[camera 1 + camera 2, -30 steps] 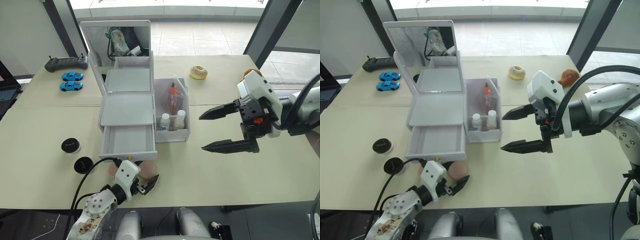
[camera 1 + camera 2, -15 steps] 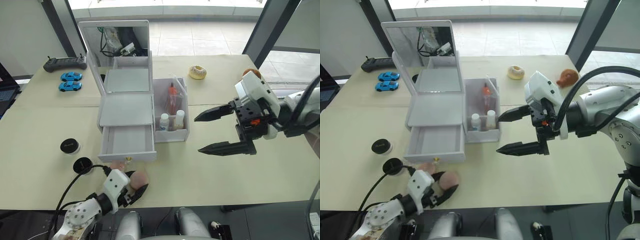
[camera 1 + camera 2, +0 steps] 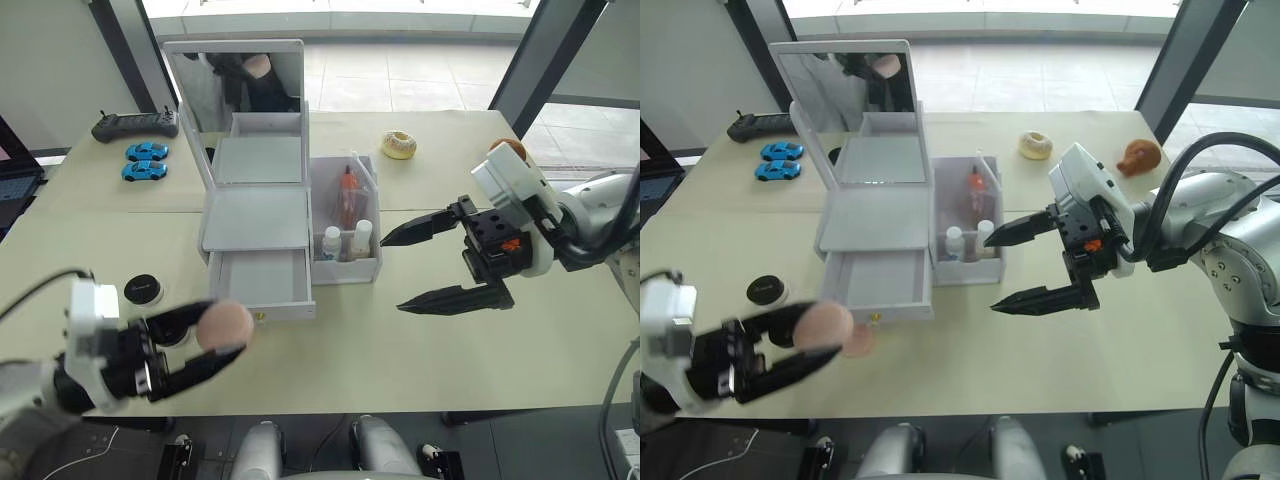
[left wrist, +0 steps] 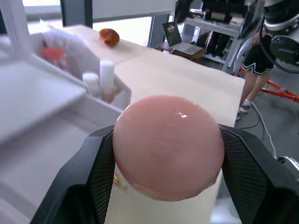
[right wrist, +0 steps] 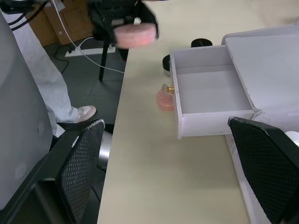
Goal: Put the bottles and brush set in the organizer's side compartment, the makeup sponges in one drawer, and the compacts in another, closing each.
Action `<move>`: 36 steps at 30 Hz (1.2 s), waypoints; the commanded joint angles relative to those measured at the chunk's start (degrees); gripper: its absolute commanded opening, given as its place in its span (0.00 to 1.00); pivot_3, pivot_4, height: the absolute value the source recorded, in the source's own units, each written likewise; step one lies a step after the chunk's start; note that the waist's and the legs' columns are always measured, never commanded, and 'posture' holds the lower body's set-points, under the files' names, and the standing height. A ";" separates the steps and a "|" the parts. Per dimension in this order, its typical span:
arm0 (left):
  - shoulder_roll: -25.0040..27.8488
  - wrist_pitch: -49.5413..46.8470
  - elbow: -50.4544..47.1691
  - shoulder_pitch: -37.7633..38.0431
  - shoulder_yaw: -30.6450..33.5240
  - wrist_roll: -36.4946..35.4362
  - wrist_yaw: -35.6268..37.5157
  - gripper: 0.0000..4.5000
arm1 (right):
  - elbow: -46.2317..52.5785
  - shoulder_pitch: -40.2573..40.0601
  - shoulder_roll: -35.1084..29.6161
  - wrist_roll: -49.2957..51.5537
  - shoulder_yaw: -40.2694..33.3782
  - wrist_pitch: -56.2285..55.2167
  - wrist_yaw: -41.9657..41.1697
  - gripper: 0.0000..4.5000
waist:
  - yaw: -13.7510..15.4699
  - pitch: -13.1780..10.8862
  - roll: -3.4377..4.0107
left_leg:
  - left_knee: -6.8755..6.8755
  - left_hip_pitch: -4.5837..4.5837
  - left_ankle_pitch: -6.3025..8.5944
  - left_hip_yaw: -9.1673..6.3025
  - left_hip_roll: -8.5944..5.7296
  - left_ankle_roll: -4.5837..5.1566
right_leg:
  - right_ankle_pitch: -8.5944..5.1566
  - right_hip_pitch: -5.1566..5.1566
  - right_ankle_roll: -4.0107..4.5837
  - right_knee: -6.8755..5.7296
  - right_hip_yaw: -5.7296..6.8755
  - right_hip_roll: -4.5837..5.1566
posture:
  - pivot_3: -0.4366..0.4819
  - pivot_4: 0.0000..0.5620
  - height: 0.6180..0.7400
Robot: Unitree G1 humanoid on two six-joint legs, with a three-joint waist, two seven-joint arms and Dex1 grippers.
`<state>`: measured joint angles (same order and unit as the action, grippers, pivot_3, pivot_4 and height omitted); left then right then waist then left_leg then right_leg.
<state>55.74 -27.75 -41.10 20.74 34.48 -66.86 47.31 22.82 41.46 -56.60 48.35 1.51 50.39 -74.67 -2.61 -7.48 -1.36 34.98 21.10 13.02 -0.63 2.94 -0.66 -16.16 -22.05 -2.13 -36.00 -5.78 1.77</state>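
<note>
My left gripper hangs above the table's front left edge, shut on one pink makeup sponge, which sits between both fingers. The second makeup sponge lies on the table by the gold knob of the organizer's open lower drawer. The bottles and the brush set stand in the side compartment. One of the compacts lies left of the drawer, another near it. My right gripper is open and empty, right of the side compartment.
A doughnut-shaped toy and a brown object lie at the back right. Two blue toy cars and a black controller sit at the back left. A person stands beyond the table in the left wrist view.
My left gripper has lifted one sponge off the table and swung left and up with it. The other sponge stays by the drawer. The right gripper has hardly moved.
</note>
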 commanded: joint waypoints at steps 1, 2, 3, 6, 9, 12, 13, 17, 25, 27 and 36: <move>3.69 -2.75 6.57 -11.99 -6.69 4.46 -4.16 0.66 | 1.55 -0.68 -0.06 0.03 -2.26 -1.08 1.33 1.00 | 0.15 -0.02 0.00 | -0.01 0.01 0.00 -0.03 -0.01 0.00 | 0.00 -0.02 0.00 0.00 0.00 -0.03 | 0.48 0.27 1.00; 4.29 -3.64 8.30 -15.28 -9.31 5.90 -4.04 0.66 | 2.24 -1.36 -0.23 0.37 -2.99 -0.69 2.02 1.00 | 0.21 -0.01 0.00 | -0.01 0.03 0.00 -0.10 -0.01 0.00 | 0.00 -0.02 0.01 -0.02 0.01 -0.08 | 0.48 0.27 1.00; 4.62 -4.16 10.15 -18.15 -11.85 7.87 -3.60 0.66 | 3.05 -2.21 -0.46 0.66 -3.79 -0.41 2.75 1.00 | 0.22 -0.01 0.01 | -0.02 0.02 0.00 -0.17 0.00 0.00 | 0.01 -0.01 0.02 -0.01 0.00 -0.15 | 0.48 0.27 1.00; 4.42 -3.89 14.34 -23.45 -16.86 13.23 -1.13 0.66 | 5.13 -4.71 -1.27 1.73 -6.15 0.38 4.79 1.00 | -0.02 -0.02 0.00 | -0.05 0.05 0.00 -0.15 0.00 0.00 | 0.09 -0.05 0.17 -0.02 -0.04 -0.17 | 0.48 0.27 1.00; 3.57 -3.70 17.88 -27.24 -20.37 17.14 0.44 0.66 | 6.85 -7.15 -1.83 2.41 -8.21 0.83 6.69 1.00 | 0.08 -0.03 -0.01 | -0.09 0.05 0.00 -0.20 0.01 0.00 | 0.17 -0.08 0.32 -0.06 -0.03 -0.21 | 0.48 0.27 1.00; 2.18 -3.64 19.56 -29.46 -23.42 20.09 2.08 0.66 | 8.51 -9.22 -1.97 3.19 -9.62 1.00 8.84 1.00 | 0.11 -0.03 -0.01 | -0.08 0.05 0.00 -0.22 0.01 0.00 | 0.15 -0.06 0.28 -0.06 -0.03 -0.22 | 0.48 0.27 1.00; 1.74 -3.70 19.95 -29.95 -24.30 20.99 2.52 0.66 | 8.89 -9.59 -1.83 3.67 -10.08 1.22 9.75 1.00 | 0.11 -0.04 -0.03 | -0.07 0.05 0.00 -0.21 0.00 0.00 | 0.13 -0.05 0.24 -0.05 -0.04 -0.21 | 0.48 0.27 1.00; 0.63 -3.67 20.74 -30.35 -26.08 23.77 4.53 0.66 | 9.87 -10.94 -2.33 4.73 -11.15 1.55 11.83 1.00 | 0.11 -0.04 -0.04 | -0.07 0.07 0.00 -0.22 0.01 0.00 | 0.13 -0.06 0.24 -0.06 -0.04 -0.21 | 0.48 0.27 1.00; -1.37 -3.39 20.58 -30.92 -25.88 26.83 6.21 0.66 | 9.85 -12.25 -3.40 5.09 -11.23 0.72 13.05 1.00 | 0.13 -0.05 -0.09 | -0.06 0.07 0.00 -0.24 0.01 0.00 | 0.10 -0.04 0.18 -0.07 -0.05 -0.20 | 0.48 0.27 1.00; -1.43 -3.89 20.43 -31.19 -25.05 26.56 6.41 0.82 | 9.57 -12.25 -3.45 4.80 -10.92 0.53 13.14 1.00 | 0.11 -0.05 -0.11 | -0.06 0.07 0.00 -0.25 0.01 0.00 | 0.08 -0.04 0.15 -0.07 -0.04 -0.21 | 0.48 0.27 1.00; 0.01 -7.11 19.96 -30.72 -18.29 23.25 8.75 1.00 | 7.10 -10.87 -3.62 3.16 -9.58 -0.54 11.74 1.00 | 0.10 -0.06 -0.11 | -0.06 0.06 0.00 -0.25 0.01 0.00 | 0.07 -0.03 0.12 -0.07 -0.04 -0.21 | 0.48 0.27 1.00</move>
<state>54.81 -34.44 -19.97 -9.57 13.21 -41.98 55.34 30.13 29.46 -59.49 51.82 -7.32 51.20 -62.49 -2.51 -7.54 -1.47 34.93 21.17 13.02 -0.89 2.96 -0.65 -16.09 -22.08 -2.01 -36.07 -5.82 1.56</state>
